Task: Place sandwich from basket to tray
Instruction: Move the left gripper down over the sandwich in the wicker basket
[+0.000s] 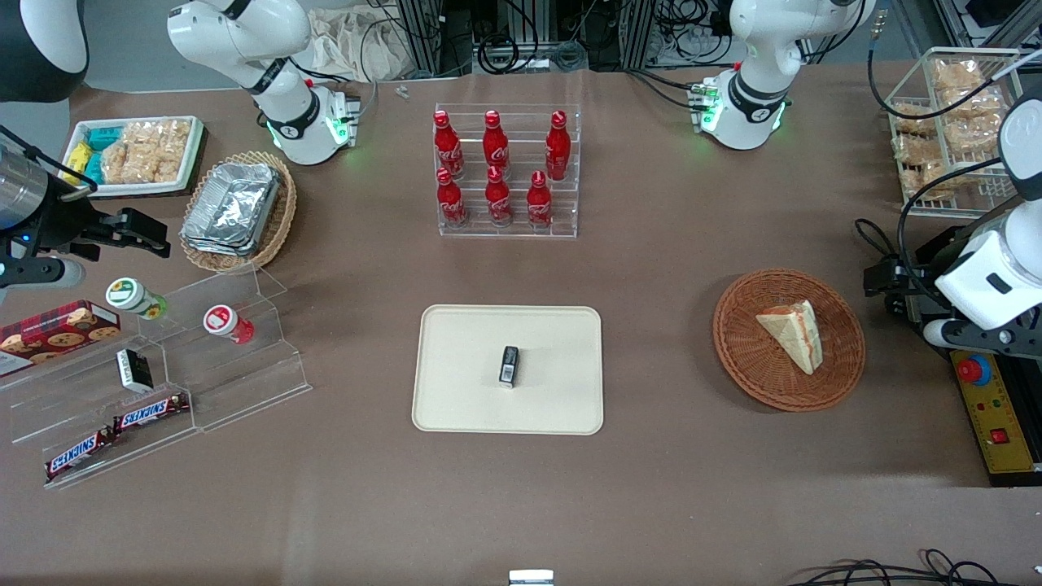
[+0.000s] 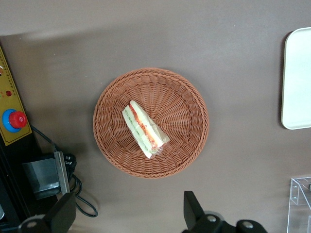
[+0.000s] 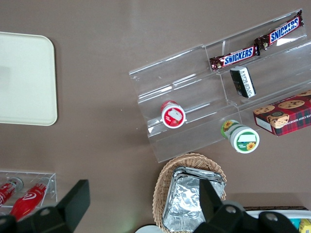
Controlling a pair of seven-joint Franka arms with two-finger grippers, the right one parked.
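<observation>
**Ana:** Sandwich (image 1: 794,334) first, in the front view: where is it sitting?

**Ben:** It is lying inside the basket (image 1: 737,350), the round reddish-brown wicker one toward the working arm's end of the table. The red and green filling is showing along one edge of the wedge.

**Ana:** And the tray (image 1: 456,391)?

**Ben:** It is resting flat near the middle of the table, well apart from the basket. A small dark packet (image 1: 509,365) is lying on it. Farther from the camera, a clear rack of red bottles (image 1: 498,167) is standing.

**Ana:** Is the gripper showing in that view?

**Ben:** The working arm's white body is showing at the edge, beside the basket; I can make out the dark fingers there.

**Ana:** What is the left wrist view giving you?

**Ben:** It is looking straight down on the basket (image 2: 187,145) with the sandwich (image 2: 144,129) lying near its centre. The gripper (image 2: 127,211) is hovering high above the table, its two fingers (image 2: 193,208) spread wide and holding nothing. A corner of the tray (image 2: 297,82) is peeking in.

**Ana:** And the right wrist view?

**Ben:** It is showing a tray (image 3: 24,80) corner, a clear stepped stand with Snickers bars (image 3: 255,43), and a tan basket of foil containers (image 3: 192,199).
</observation>
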